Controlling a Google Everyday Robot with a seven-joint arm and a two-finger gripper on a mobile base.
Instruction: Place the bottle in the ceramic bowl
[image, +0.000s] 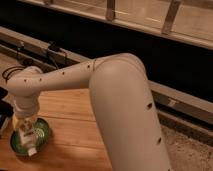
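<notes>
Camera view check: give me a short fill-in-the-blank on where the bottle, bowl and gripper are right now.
1. The gripper hangs directly above the ceramic ____.
2. The bottle is white, and the ceramic bowl is dark ____.
3. The bowl sits on a ____ table.
4. In the picture, the bowl lies at the lower ____ corner.

Missing words: bowl; green; wooden; left

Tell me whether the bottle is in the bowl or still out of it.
Over it, not clearly in. The bottle hangs upright from the gripper above the green bowl; whether its base touches the bowl cannot be told.
</notes>
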